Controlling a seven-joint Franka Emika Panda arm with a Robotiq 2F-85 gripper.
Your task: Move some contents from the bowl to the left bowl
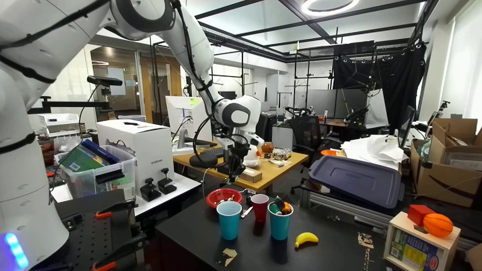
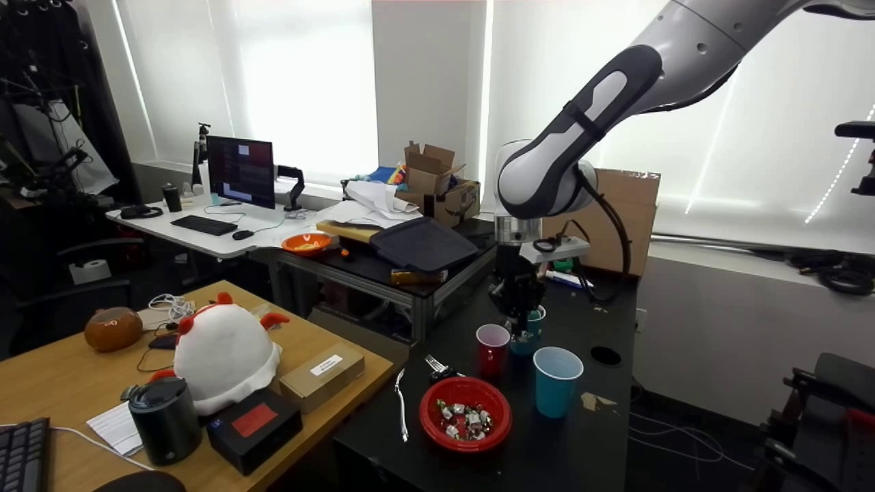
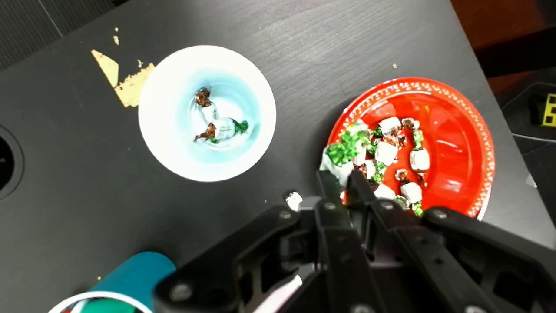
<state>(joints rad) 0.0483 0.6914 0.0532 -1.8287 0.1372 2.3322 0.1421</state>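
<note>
The fingers (image 3: 334,221) look matt, their screws (image 3: 386,204) metallic. At their tips, a wrapped sweet (image 3: 339,167) looks crinkled and shiny. Near them, the bowl (image 3: 456,152) is glossy, bead-rimmed plastic; left of them in the wrist view, a cup (image 3: 163,108) looks smooth plastic. Below, the tabletop (image 3: 299,56) is matt, finely grained.

We could pass over bare bench (image 3: 304,108) between the red bowl (image 3: 460,148) and the teal candy cup (image 3: 160,95); nearby, the red cup (image 1: 260,209) and crammed teal cup (image 1: 279,227) block low passage, any gap there hard to judge.
</note>
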